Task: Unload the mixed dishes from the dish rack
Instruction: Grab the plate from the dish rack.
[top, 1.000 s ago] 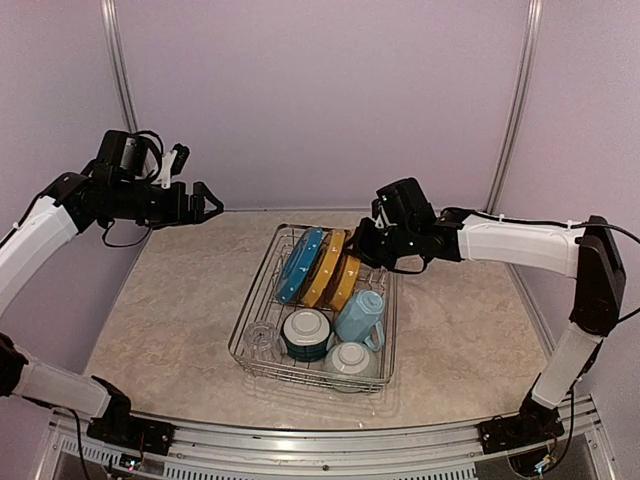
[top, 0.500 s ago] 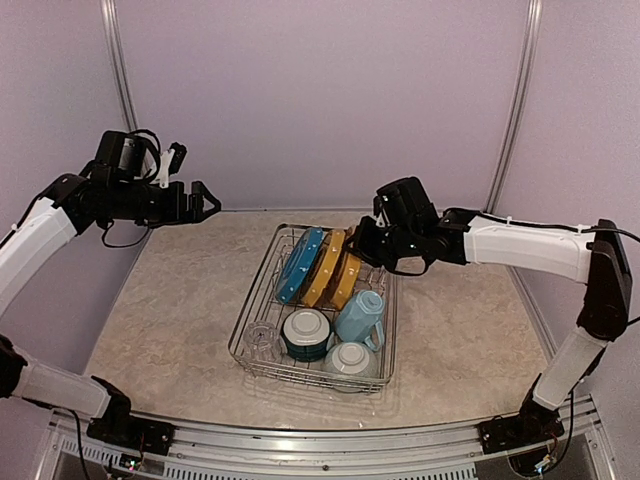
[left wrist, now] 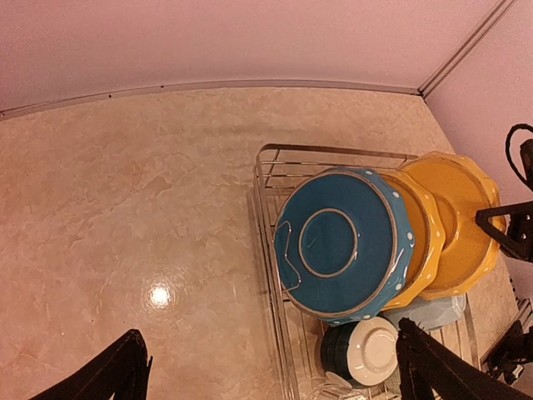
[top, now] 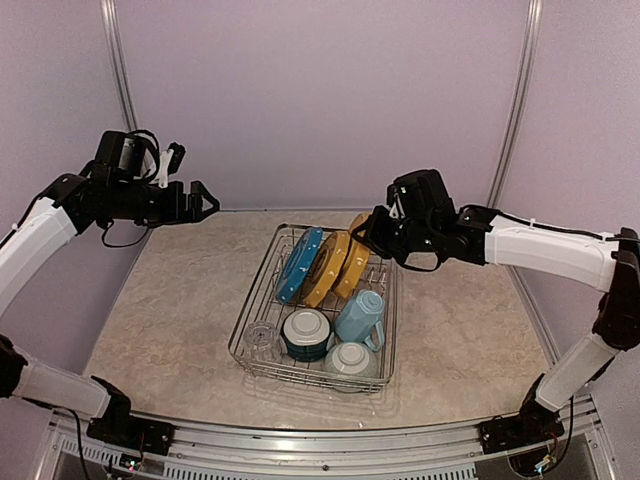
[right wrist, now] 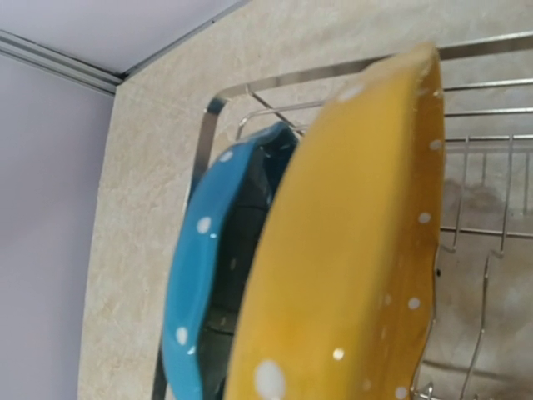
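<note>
On the marbled table (top: pixel 160 300), about mid-way across: the rack (top: pixel 247 325), a silver wire basket. Nearest in it, at the front right corner, a pale bowl (top: pixel 350 360); at the front left corner, a clear glass (top: pixel 262 340), standing. Between and just behind these, a teal bowl (top: pixel 307 333) upside down, so the white underside faces up. Just beside it to the right, a light blue mug (top: pixel 360 315), leaning, handle toward the near right. Farther back, on edge among the prongs: the blue plate (top: pixel 298 265) at left, foot ring facing left, then the middle plate (top: pixel 325 268), yellow, close against it. Rightmost, the right plate (top: pixel 352 262), also yellow with white dots, standing higher than the other two, lower edge down inside the rack walls; cannot tell whether resting on the wire. Clamped on its upper right rim: the right gripper (top: pixel 370 232), fingers (left wrist: pixel 504 227) closed across the edge, arm reaching in from the right. Far left and well apart from the rack, raised above the table: the left gripper (top: pixel 207 203), fingers (left wrist: pixel 117 371) spread wide, grasping nothing, aimed toward the plates. Behind everything, a lilac wall (top: pixel 320 100).
</note>
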Tool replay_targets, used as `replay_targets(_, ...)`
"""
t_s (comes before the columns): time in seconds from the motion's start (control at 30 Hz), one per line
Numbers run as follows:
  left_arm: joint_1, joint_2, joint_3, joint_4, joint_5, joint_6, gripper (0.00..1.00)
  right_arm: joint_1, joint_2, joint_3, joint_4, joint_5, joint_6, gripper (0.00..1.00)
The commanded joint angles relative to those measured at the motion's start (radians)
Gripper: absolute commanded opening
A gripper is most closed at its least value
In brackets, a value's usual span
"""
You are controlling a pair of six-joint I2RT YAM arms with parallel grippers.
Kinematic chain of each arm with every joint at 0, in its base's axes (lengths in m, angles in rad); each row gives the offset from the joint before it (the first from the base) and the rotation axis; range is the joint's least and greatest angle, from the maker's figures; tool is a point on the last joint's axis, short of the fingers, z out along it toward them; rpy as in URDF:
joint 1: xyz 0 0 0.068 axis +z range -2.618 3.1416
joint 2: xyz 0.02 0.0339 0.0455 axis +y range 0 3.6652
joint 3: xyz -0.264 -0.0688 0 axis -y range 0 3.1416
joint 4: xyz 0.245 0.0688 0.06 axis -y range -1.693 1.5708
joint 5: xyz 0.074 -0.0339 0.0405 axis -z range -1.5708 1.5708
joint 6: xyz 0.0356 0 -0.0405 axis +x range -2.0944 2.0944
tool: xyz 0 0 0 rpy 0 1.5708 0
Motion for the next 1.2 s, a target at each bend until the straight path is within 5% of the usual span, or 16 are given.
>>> replay_targets(0.0, 0.011, 0.013, -0.011, 0.011, -0.012, 0.014, 0.99, 0.007, -0.111, 0.010, 0.135, 0.013, -0.026, 0.00)
replay_targets(0.83, 0.082, 0.026, -0.016, 0.030, 0.071, -0.019, 0.99, -0.004, -0.306, -0.099, 0.206, 0.066, -0.171, 0.00)
replay_targets(1.17, 0.100, 0.024, -0.020, 0.036, 0.076, -0.028, 0.99, -0.020, -0.308, -0.023, 0.149, 0.084, -0.206, 0.00)
